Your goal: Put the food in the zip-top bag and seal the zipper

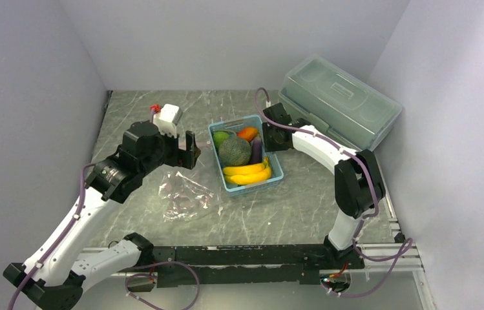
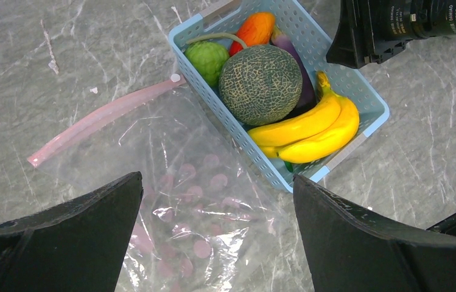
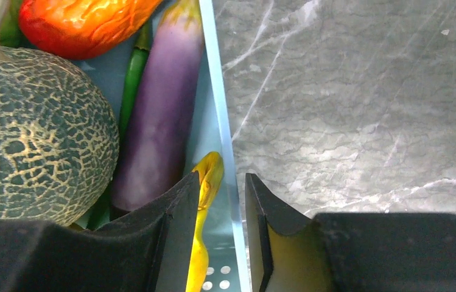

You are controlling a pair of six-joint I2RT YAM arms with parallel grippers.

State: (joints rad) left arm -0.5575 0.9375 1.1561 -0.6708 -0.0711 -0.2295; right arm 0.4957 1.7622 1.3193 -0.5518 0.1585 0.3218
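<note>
Right gripper (image 3: 220, 182), jaws narrow, straddles light blue plastic basket (image 3: 216, 91) wall, grip unclear; yellow toy bananas (image 3: 209, 170) lie just inside.

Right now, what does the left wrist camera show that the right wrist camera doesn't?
Left wrist only: the zip-top bag lying flat on the table, its zipper, and the open left fingers. Both: the right fingers at the basket wall, melon, eggplant, bananas, orange-red piece.
</note>
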